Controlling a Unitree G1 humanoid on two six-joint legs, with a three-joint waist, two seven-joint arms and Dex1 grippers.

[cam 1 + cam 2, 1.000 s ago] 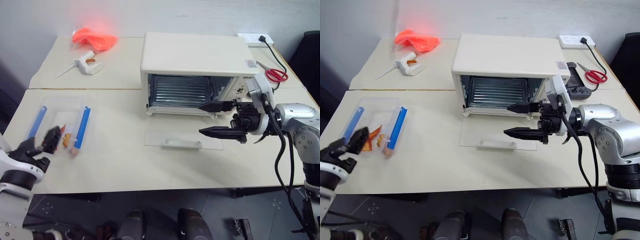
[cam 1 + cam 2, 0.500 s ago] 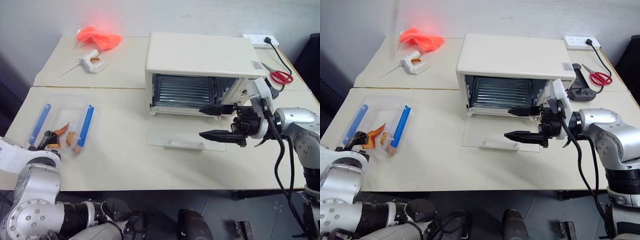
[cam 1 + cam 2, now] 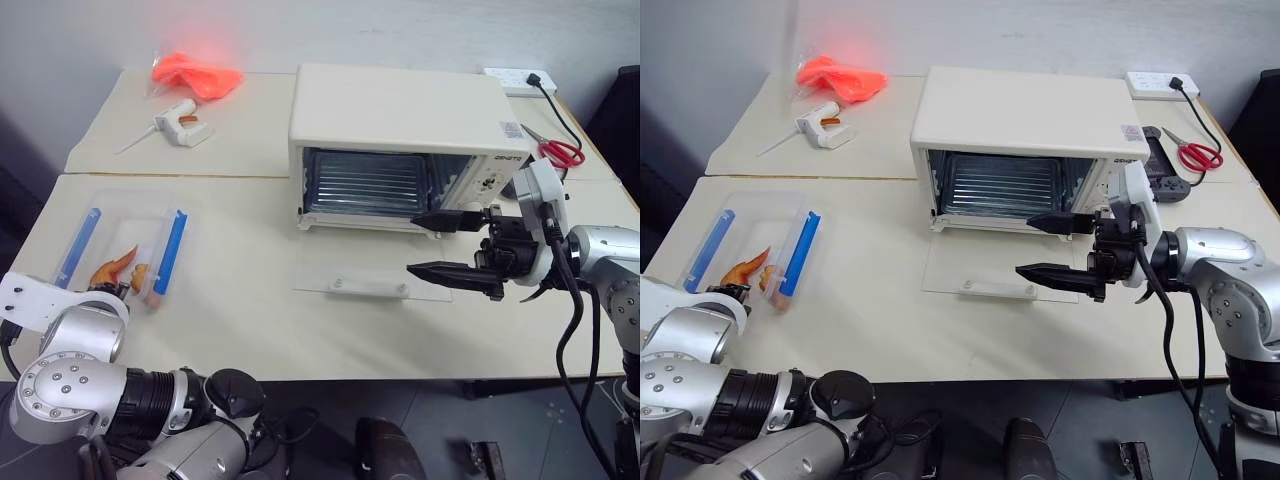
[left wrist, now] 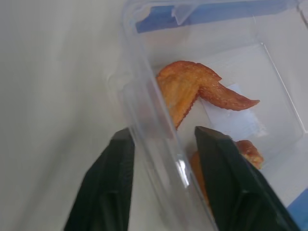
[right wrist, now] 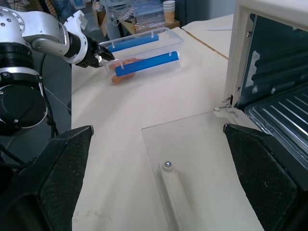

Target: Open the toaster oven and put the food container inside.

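The toaster oven (image 3: 400, 140) sits at twelve o'clock, its glass door (image 3: 370, 272) already flat on the table (image 3: 250, 330), cavity ready. The right gripper (image 3: 445, 245) hovers at three o'clock, jaws spread, empty. At nine o'clock the food container (image 3: 120, 250) lies near the table edge; the left gripper (image 4: 163, 183) straddles its near wall, closing in, with open tabletop between box and door.

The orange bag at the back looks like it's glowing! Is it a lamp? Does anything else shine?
No lamp: in the left eye view the orange plastic bag catches strong light and blooms with a reddish halo. In the left wrist view a small white gleam sits on the food container wall, inside the left pincer. In the right wrist view the toaster oven glass door shows no glare.
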